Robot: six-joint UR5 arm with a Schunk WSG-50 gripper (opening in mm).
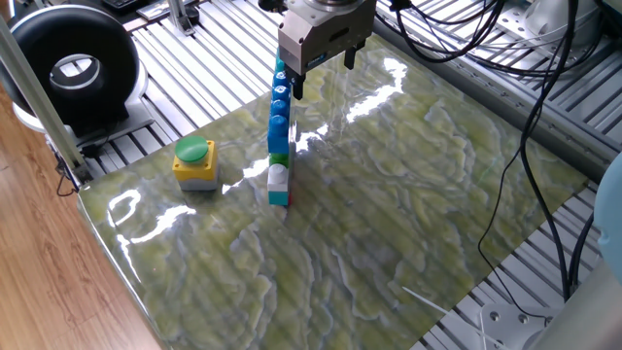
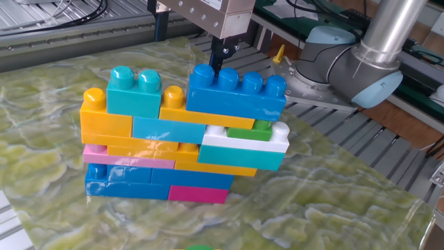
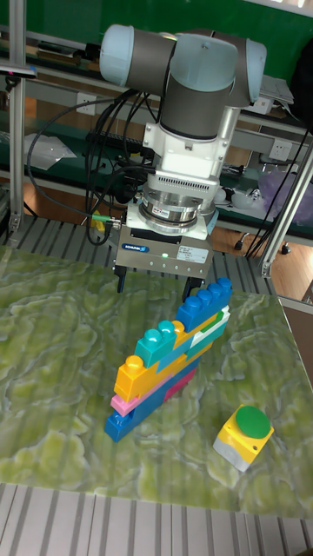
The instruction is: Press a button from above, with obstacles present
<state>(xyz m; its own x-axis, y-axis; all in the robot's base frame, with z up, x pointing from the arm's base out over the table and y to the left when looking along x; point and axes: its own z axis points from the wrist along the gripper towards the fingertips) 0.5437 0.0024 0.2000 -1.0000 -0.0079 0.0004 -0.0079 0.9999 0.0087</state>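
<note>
Your gripper (image 1: 323,78) hangs with its fingers (image 1: 296,86) spread wide, holding nothing, over the far end of the toy-brick wall (image 1: 279,136). The green-capped button (image 1: 194,160) sits on the marbled mat (image 1: 408,224), well apart from them, off to one side of the wall's near end (whether one finger touches the top blue brick (image 2: 236,94), I cannot tell).

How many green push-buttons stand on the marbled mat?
1. The button stands near an edge of the mat, beside the row of bricks but apart from it. No view shows a second one.
</note>
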